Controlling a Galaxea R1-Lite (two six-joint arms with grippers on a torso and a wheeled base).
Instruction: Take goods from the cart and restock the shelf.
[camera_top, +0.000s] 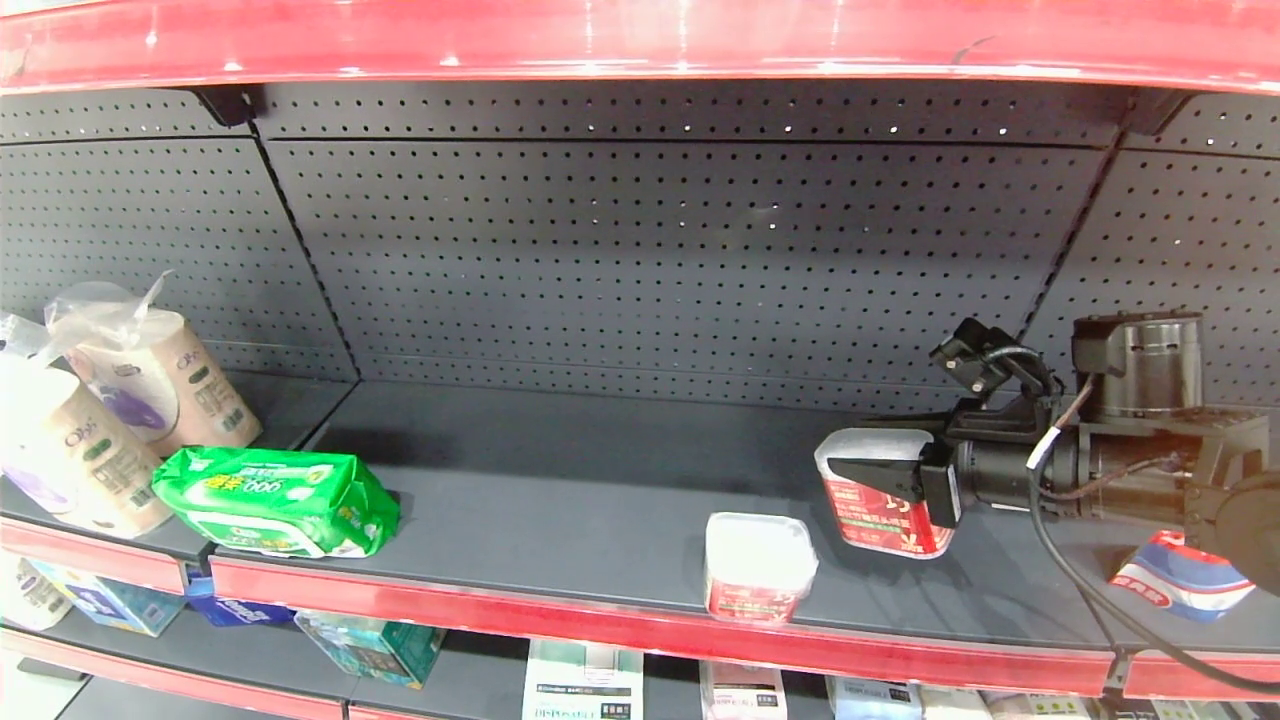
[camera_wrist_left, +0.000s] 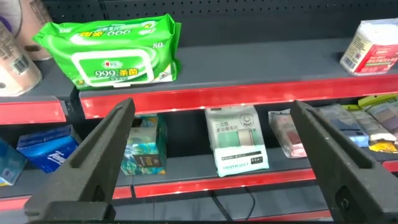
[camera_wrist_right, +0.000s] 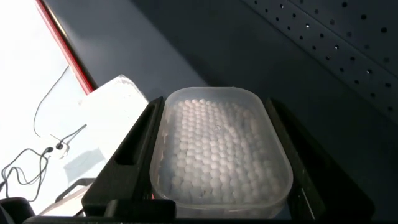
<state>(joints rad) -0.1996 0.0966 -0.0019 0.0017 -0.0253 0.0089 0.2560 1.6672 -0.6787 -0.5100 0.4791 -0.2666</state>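
The clear plastic tub (camera_top: 880, 525) with a red label, packed with small white round tips, is held tilted at the right of the grey shelf board (camera_top: 560, 500), just behind a second tub of the same kind (camera_top: 755, 565) at the front edge. A black finger covers part of its label, and whether its base touches the board is hard to tell. The right claw (camera_top: 885, 478) pinches it from both sides; the left claw (camera_wrist_left: 212, 106) hangs spread wide before the lower shelves.

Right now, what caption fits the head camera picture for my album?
Right gripper holding a red-labelled clear plastic tub at the dark grey shelf, near a matching tub.
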